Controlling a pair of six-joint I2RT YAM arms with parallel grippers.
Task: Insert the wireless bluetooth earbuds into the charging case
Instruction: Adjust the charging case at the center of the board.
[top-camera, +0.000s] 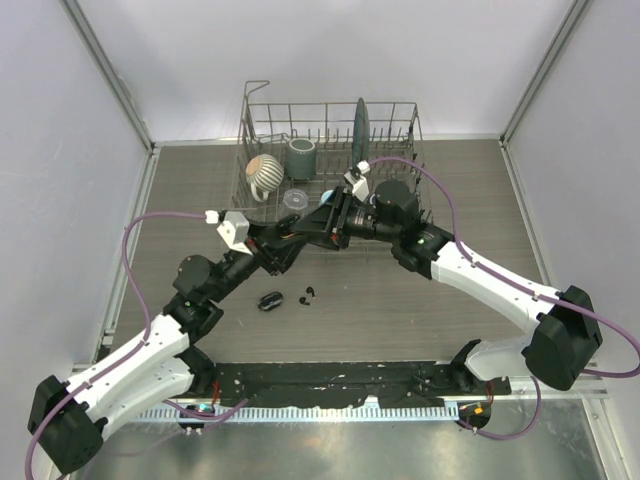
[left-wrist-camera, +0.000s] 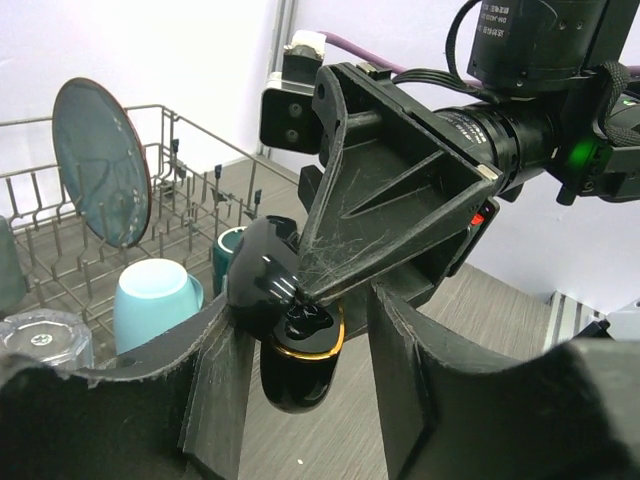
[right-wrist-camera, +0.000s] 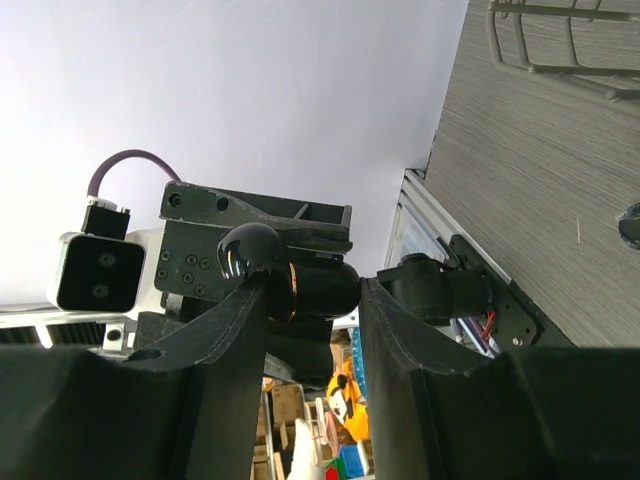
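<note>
The charging case (left-wrist-camera: 295, 375) is up in the air over the table (top-camera: 400, 320), where the two arms meet, just in front of the dish rack (top-camera: 405, 112). Its lid is tipped open, and one earbud (left-wrist-camera: 308, 322) sits inside the gold ring. More earbuds (top-camera: 306, 296) lie loose on the table, near a dark oval thing (top-camera: 270, 300) that I cannot name. The buds look tiny, light and smooth, so I think they could slip or flick away. It seems best to pinch the fat round part and let the stem go in first. The case is shiny too, so hold it by the sides of its bottom half, away from the floppy lid. The left gripper (left-wrist-camera: 310, 298) has its fingers apart with the case between them, and so does the right gripper (right-wrist-camera: 313, 287). The right one is squeezing it. Only the left wrist view looks inside the case, with a right fingertip (left-wrist-camera: 335, 275) at its mouth. The right wrist view shows the case from the side. The top view loses it among the black arms, but only that view shows the loose buds.
</note>
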